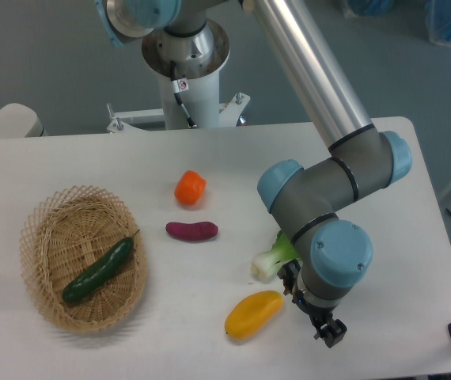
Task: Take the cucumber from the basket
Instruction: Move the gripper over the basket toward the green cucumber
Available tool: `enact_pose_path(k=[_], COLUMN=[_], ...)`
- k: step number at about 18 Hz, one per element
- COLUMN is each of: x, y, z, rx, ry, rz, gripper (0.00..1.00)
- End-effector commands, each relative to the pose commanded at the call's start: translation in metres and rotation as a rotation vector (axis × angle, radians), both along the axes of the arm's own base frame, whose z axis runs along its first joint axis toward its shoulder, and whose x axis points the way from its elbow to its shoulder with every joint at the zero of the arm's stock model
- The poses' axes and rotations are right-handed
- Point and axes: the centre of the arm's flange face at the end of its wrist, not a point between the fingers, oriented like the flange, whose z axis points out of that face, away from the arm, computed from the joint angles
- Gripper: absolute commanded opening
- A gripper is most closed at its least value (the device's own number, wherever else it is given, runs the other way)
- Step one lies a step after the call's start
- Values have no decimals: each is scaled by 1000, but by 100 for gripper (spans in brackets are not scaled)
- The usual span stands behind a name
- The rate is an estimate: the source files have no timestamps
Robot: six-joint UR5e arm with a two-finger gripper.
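Note:
The dark green cucumber [99, 270] lies diagonally inside the woven wicker basket [45, 294] at the table's left front. Its thin stem tip points up and to the right, near the basket's rim. My gripper [330, 330] hangs far to the right, near the table's front edge, just right of a yellow pepper. It points down and away from the camera, so only the dark fingertips show below the blue wrist joint. Its fingers are open. Nothing visible is held in it.
A yellow pepper [253, 314] lies just left of my gripper. A bok choy [273, 257] sits partly behind the wrist. A purple sweet potato [191, 230] and an orange pepper [190, 188] lie mid-table. The arm's base [186, 75] stands at the back.

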Motion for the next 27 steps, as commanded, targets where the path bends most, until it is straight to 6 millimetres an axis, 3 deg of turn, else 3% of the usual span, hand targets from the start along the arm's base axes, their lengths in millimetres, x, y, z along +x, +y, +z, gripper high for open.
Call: enact_pose_path(k=[8, 14, 20, 24, 27], x=[11, 60, 149, 219, 271], y=[5, 7, 6, 28, 46], z=[1, 8, 30, 40, 37], rx=[-3, -12, 6, -1, -23], ry=[-4, -41, -111, -119, -125], rz=[12, 78, 148, 175, 223], gripper=[100, 100, 100, 100, 100])
